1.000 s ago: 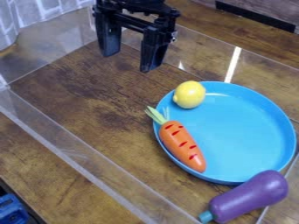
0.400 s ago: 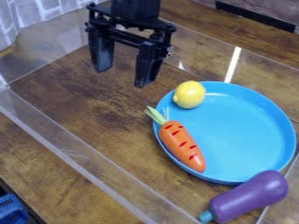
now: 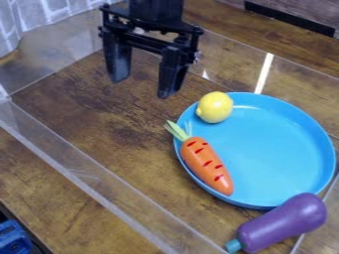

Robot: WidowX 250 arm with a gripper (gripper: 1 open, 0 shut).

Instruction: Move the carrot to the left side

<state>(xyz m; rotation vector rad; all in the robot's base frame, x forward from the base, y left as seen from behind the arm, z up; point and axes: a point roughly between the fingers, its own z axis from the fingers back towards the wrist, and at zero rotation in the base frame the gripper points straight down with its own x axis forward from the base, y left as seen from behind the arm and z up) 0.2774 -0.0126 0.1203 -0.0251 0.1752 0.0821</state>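
Note:
The carrot point(image 3: 205, 165) is a small orange toy with red stripes and a pale green top, lying on the left part of the blue plate point(image 3: 284, 149) with its leafy end toward the upper left. My gripper point(image 3: 145, 71) hangs over the wooden table well up and left of the carrot, pointing down. Its two dark fingers point(image 3: 172, 74) stand apart with nothing between them, so it is open and holds nothing.
A yellow lemon point(image 3: 215, 106) rests on the plate's upper left rim. A purple eggplant point(image 3: 283, 223) lies off the plate at the lower right. Clear plastic walls point(image 3: 79, 189) border the wooden table point(image 3: 93, 129) along the left and front.
The gripper shifted slightly left and lower in the picture since the earliest frame. The carrot, lemon, plate and eggplant stayed where they were.

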